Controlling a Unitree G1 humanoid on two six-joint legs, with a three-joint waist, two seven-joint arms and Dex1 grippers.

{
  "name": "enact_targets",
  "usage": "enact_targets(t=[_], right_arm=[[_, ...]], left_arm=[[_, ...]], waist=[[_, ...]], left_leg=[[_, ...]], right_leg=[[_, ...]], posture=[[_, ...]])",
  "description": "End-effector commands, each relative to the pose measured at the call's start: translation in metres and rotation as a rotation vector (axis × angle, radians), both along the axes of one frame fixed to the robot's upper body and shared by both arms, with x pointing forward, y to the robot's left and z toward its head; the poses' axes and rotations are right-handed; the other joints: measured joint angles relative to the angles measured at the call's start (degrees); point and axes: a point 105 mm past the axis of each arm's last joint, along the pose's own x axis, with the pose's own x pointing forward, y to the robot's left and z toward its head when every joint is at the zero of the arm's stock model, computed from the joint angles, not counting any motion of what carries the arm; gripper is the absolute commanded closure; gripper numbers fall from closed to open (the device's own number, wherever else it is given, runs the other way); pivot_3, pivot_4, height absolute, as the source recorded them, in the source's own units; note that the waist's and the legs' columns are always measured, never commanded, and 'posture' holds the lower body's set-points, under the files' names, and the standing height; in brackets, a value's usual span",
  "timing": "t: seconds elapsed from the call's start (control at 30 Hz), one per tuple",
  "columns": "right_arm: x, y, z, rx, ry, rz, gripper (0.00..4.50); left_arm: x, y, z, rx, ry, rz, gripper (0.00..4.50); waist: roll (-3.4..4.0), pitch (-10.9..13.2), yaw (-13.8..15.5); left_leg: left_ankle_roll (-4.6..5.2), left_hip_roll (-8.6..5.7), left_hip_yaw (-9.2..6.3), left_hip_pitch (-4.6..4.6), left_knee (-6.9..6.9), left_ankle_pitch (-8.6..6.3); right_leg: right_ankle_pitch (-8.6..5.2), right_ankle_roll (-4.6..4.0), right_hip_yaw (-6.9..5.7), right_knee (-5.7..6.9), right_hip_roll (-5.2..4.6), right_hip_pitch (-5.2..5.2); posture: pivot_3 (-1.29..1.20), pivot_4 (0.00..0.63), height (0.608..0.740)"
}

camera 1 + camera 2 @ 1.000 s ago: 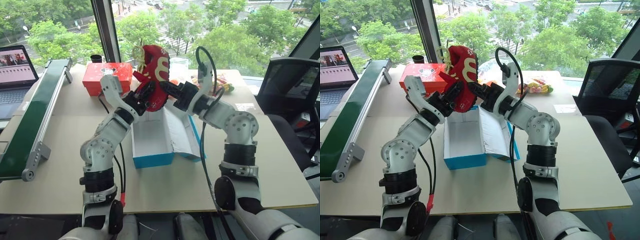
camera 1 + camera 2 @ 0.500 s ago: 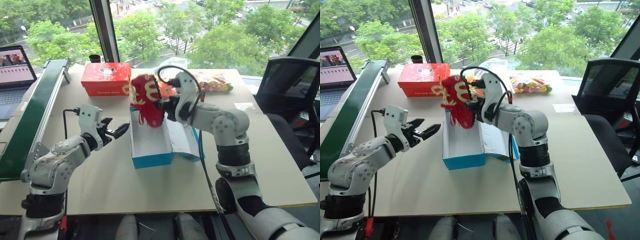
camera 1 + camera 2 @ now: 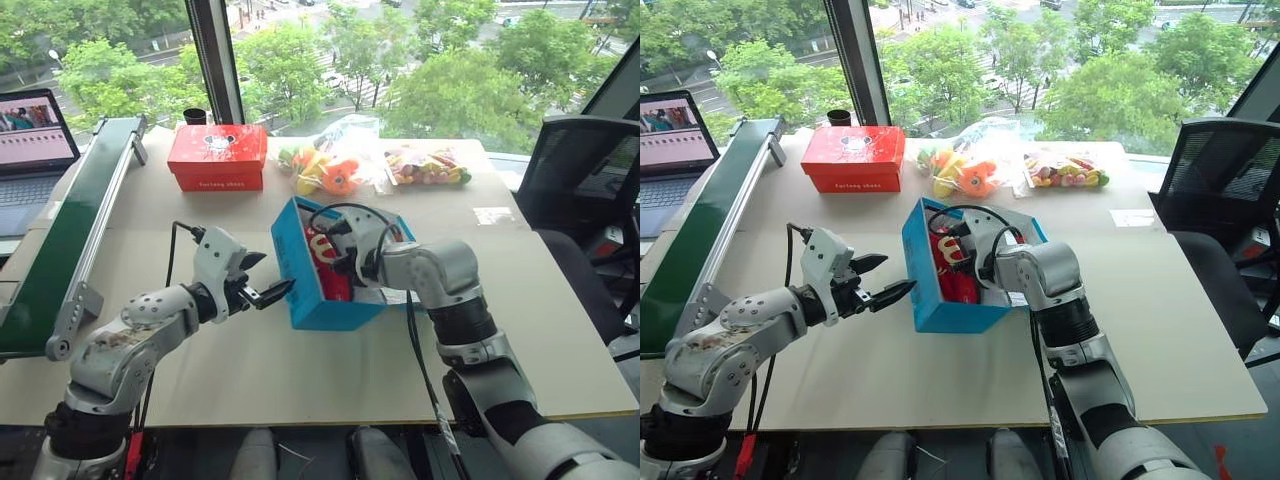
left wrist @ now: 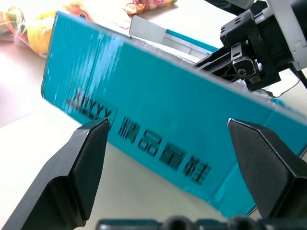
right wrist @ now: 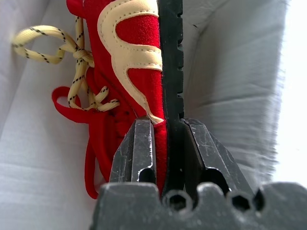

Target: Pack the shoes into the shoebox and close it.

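Tabletop (image 3: 300,380), pale and wide, carries everything, with a green conveyor (image 3: 70,240) along its left edge and a laptop (image 3: 35,145) beyond that. The shoebox (image 3: 305,275) sits near the middle, tipped so its blue left wall stands up and its white inside faces right. An orange-red box (image 3: 217,156) lies well behind it, near the window, with bags of colourful items (image 3: 330,170) to its right. A red shoe (image 3: 328,262) with a yellow marking is inside the shoebox, laces against the white wall. The right gripper (image 5: 165,129) reaches into the shoebox, its fingers (image 5: 139,143) clamped on the shoe's red edge and black sole. The left gripper (image 3: 262,290) is just beside the shoebox's blue outer wall, fingers (image 4: 84,163) spread wide and holding nothing.
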Motion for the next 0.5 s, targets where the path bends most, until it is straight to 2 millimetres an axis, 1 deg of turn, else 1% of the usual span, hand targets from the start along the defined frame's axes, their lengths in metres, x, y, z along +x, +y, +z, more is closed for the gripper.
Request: enact_targets(t=[0.03,0.07,0.17,0.2,0.23,0.3,0.4,0.5], right_arm=[[0.003,-0.017,-0.007,-0.036,0.011,-0.082,2.25],[0.004,-0.016,-0.006,-0.038,0.001,-0.084,1.85],[0.006,-0.011,0.003,-0.013,-0.032,-0.084,0.88],[0.006,-0.006,0.006,0.033,-0.03,-0.08,0.54],[0.005,0.001,0.011,0.09,-0.029,-0.069,0.08],[0.005,0.009,0.019,0.149,-0.045,-0.055,0.08],[0.004,0.016,0.036,0.183,-0.111,-0.02,0.08],[0.002,0.019,0.044,0.154,-0.155,0.019,0.08]], left_arm=[[-0.002,-0.004,0.01,0.0,-0.044,-0.013,0.26],[-0.002,-0.004,0.01,0.001,-0.044,-0.013,0.26],[-0.002,-0.005,0.01,0.003,-0.043,-0.016,0.26],[-0.001,-0.004,0.009,0.004,-0.042,-0.016,0.26],[-0.001,-0.004,0.009,0.005,-0.041,-0.015,0.26],[0.0,-0.003,0.008,0.009,-0.039,-0.015,0.26],[0.001,-0.002,0.009,0.014,-0.04,-0.016,0.26],[0.002,-0.001,0.009,0.018,-0.041,-0.016,0.26]], waist=[[0.0,0.0,0.0],[0.0,0.0,0.0],[0.0,0.0,-0.2],[0.0,0.0,-0.4],[0.0,0.0,-0.5],[0.0,0.0,-0.7],[0.0,0.0,-0.7],[0.01,0.0,-0.5]], left_leg=[[0.0,0.0,0.0,0.0,0.0,0.0],[0.0,0.0,0.0,-0.01,0.0,0.0],[0.0,0.0,0.01,-0.02,-0.02,0.0],[0.0,0.0,0.01,-0.02,-0.02,0.0],[0.0,0.0,0.01,-0.01,-0.02,0.0],[0.0,0.01,0.02,0.0,-0.02,0.0],[0.0,0.01,0.02,-0.01,-0.04,0.0],[0.0,0.01,0.02,-0.03,-0.03,0.0]], right_leg=[[0.0,0.0,0.0,0.0,0.0,0.0],[0.0,0.0,0.0,-0.01,0.0,-0.01],[0.0,0.0,0.01,-0.01,0.0,-0.04],[0.0,0.0,0.01,-0.01,0.0,-0.04],[0.0,0.0,0.02,0.01,0.0,-0.05],[0.0,-0.01,0.03,0.02,0.01,-0.05],[0.01,-0.01,0.02,0.03,0.02,-0.08],[0.01,-0.01,0.02,0.02,0.01,-0.08]], posture=[[0.0,0.15,0.734],[0.0,0.15,0.734],[0.0,0.15,0.734],[0.0,0.15,0.734],[0.0,0.15,0.734],[0.0,0.15,0.734],[0.0,0.15,0.734],[0.0,0.15,0.734]])
